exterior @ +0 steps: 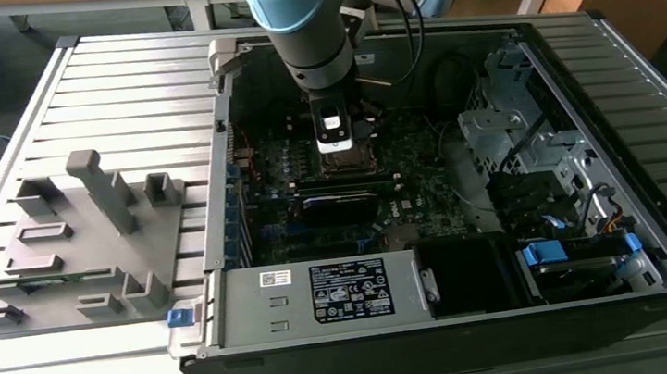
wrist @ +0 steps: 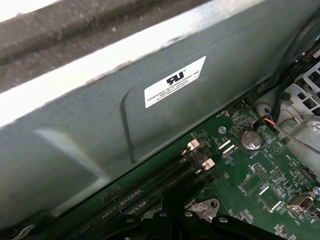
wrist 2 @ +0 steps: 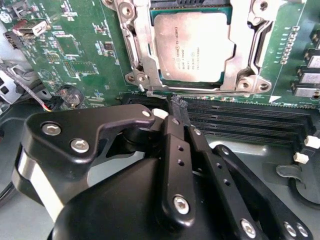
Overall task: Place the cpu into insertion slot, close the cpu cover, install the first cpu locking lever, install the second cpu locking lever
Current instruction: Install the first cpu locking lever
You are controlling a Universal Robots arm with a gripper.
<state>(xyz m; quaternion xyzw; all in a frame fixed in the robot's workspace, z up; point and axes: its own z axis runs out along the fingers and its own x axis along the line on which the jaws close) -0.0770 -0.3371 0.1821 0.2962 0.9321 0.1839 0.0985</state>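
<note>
Even indoor light, shadowed case interior, glare on cpu

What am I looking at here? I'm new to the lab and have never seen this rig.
A robot arm reaches into an open computer case. The exterior view looks down on the whole scene; both wrist views come from cameras riding on the arm. In the second wrist view, the cpu sits in the insertion slot with the cpu cover closed over its edges. The black end effector has its tip at a thin locking lever beside the socket. A grey fixture tray lies at the exterior view's left.
</note>
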